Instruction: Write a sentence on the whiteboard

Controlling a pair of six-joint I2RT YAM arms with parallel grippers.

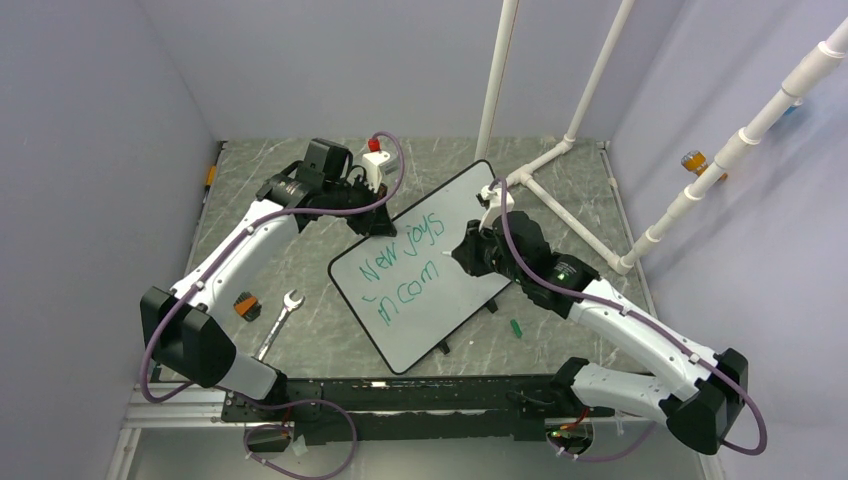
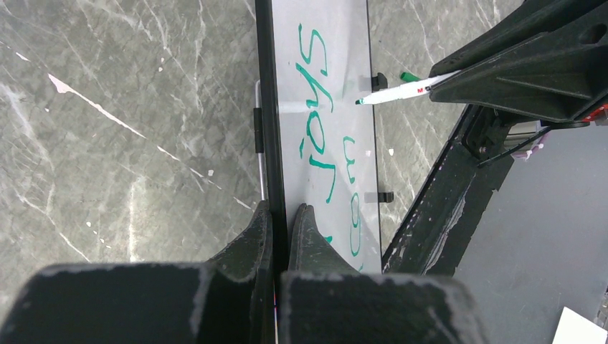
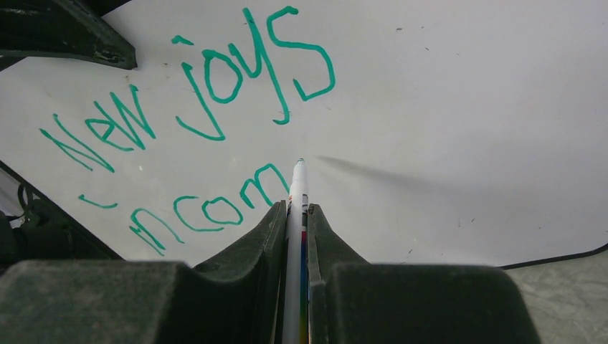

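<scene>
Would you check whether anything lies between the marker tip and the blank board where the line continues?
Nothing visible does. The right gripper holds the marker, tip just past the "m" of the sentence, and the whiteboard beyond is bare. The left gripper clamps its edge, well aside.

My left gripper (image 2: 282,212) and right gripper (image 3: 296,209) making two, one whiteboard (image 1: 440,320), one sentence (image 1: 398,272) in two green lines, one marker (image 3: 298,179), two black clips (image 1: 490,306) at the board's five o'clock, one wrench (image 1: 280,322) at its eight o'clock, one green cap (image 1: 517,327) at four o'clock.
</scene>
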